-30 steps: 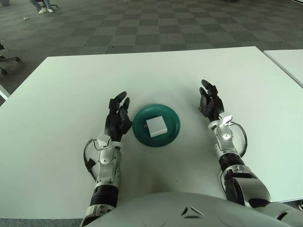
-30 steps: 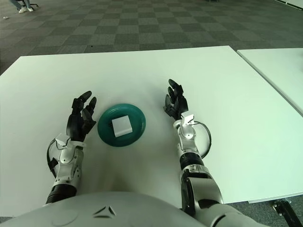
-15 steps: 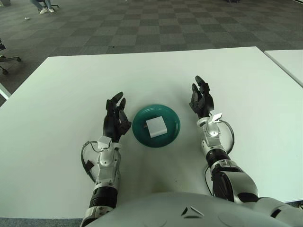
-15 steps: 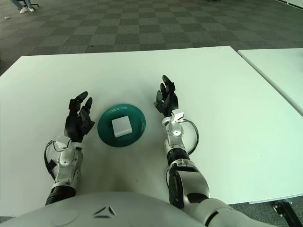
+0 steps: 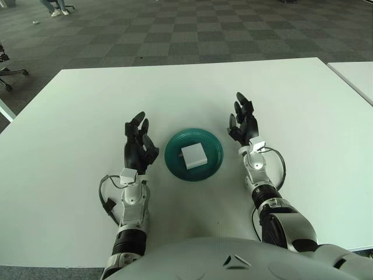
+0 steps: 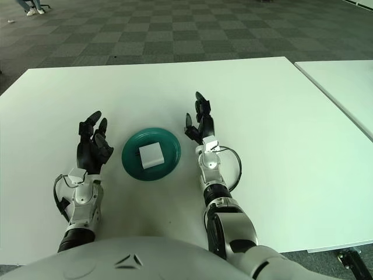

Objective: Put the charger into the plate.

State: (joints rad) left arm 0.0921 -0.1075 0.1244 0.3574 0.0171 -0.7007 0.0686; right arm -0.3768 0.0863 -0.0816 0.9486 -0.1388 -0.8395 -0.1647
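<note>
One white charger (image 5: 193,156) lies in one green plate (image 5: 209,146). It sits between the left hand (image 5: 139,146) and right hand (image 5: 243,123), both released, fingers spread.

Head stereo pair, looking forward-down; both eyes share table (image 5: 70,192), plate (image 5: 213,167), hands.

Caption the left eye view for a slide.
White charger lies in the green plate; open left hand and right hand flank it.
</note>
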